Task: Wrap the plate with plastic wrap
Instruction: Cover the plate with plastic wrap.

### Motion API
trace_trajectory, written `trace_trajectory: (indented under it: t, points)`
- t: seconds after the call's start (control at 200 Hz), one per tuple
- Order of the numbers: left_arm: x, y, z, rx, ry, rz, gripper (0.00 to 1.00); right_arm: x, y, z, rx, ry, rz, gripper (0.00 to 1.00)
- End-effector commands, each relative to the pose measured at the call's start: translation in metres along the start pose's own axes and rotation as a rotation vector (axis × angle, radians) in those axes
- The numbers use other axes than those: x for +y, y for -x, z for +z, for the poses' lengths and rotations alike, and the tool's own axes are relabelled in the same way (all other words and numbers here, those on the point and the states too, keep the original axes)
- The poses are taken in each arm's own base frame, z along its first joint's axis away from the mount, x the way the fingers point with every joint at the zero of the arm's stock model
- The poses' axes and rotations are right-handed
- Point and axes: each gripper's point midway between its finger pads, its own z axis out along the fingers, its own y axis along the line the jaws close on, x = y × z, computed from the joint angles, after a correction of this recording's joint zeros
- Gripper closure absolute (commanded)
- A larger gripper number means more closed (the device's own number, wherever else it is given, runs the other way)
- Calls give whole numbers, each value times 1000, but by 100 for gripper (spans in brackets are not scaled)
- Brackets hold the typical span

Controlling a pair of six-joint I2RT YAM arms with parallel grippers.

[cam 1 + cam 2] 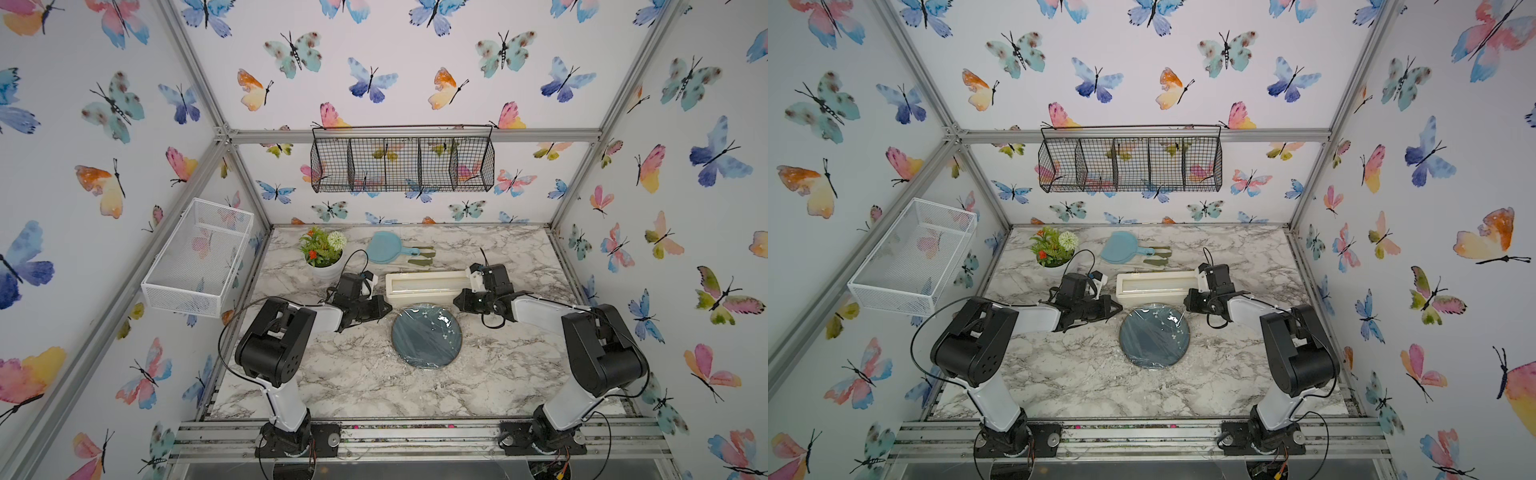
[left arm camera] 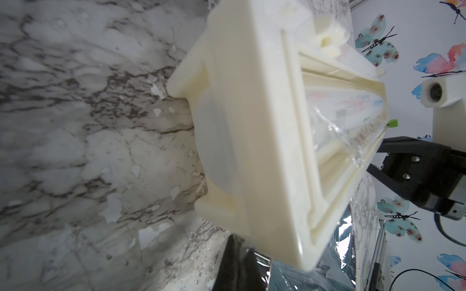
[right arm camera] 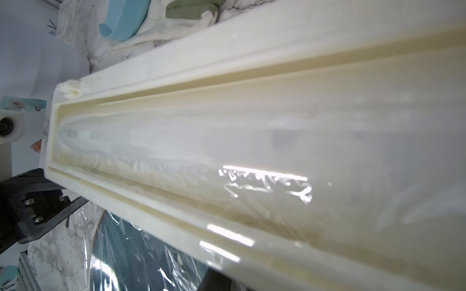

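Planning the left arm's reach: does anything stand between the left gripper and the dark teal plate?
Nothing solid shows. The left gripper sits beside the rim of the round dark teal plate; only crinkly clear plastic wrap covers it. The cream dispenser box lies behind.

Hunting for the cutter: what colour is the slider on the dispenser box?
Cream; the slider shows best in the left wrist view.

We are finding bare tabletop (image 1: 332, 374) open in front of the plate (image 1: 427, 336). Behind it, the dispenser box (image 1: 419, 286) is blocking passage, the left end effector (image 1: 387, 308) and right end effector (image 1: 458, 300) are crowding its ends, and a flower pot (image 1: 324, 268) and paddle (image 1: 384, 248) are filling the far strip.
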Motion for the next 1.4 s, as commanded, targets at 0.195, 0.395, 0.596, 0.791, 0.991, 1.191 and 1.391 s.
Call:
trace_trajectory:
  t: [0.195, 0.395, 0.596, 0.791, 0.991, 1.191, 1.391]
  points:
    - [29, -17, 3, 42, 80, -18, 93, -28, -6, 14, 11, -93, 28, 84]
    - [37, -26, 3, 63, 93, -28, 90, -40, -28, 28, 87, -109, 70, 84]
    - [37, -28, 2, 63, 85, -39, 73, -31, -38, 28, 98, -42, 92, 79]
    - [29, -30, 2, 60, 64, -48, 68, -25, -40, 24, 105, -16, 118, 77]
    - [35, -23, -10, 32, 150, -35, 44, -47, -15, -14, 15, -246, 69, 54]
    - [21, 0, -41, -46, 202, -10, 34, -17, 8, -53, -60, -187, 12, 46]
    - [-15, 4, -57, -75, 99, 27, 38, 35, 2, -57, -55, 118, -30, 53]
